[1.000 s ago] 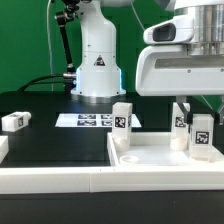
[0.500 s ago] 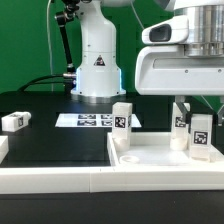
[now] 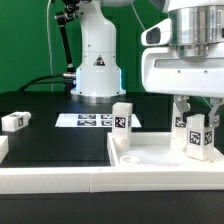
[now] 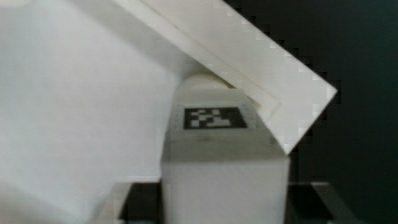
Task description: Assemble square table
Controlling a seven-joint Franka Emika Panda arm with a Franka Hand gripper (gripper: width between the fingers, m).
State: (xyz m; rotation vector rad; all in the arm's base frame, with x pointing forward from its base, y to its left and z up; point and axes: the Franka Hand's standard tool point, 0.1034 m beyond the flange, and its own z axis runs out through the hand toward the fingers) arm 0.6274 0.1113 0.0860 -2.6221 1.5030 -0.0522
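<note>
Gripper is seen clamped on the held leg. In the wrist view the block fills the gap between the dark fingers, with no daylight on either side.

Held leg is kept upright, tag facing the camera, over the near corner of the square tabletop on the exterior view's right. Whether its base touches the tray cannot be told.

Standing leg is set at the tabletop's far corner on the exterior view's left. Another tagged block is partly hidden just behind the held one. Lying leg is left on the black table, well apart from the tray. Marker board lies flat behind.

Handling, judged:
- The legs are taken to be light, rigid plastic with smooth, likely slippery faces.
- Flat opposite sides suit the pads, so a mid-height pinch is preferred.
- A tilt in the grasp would spoil seating in the corner.
- The tabletop is stiff and light, and could be shoved by side force.
</note>
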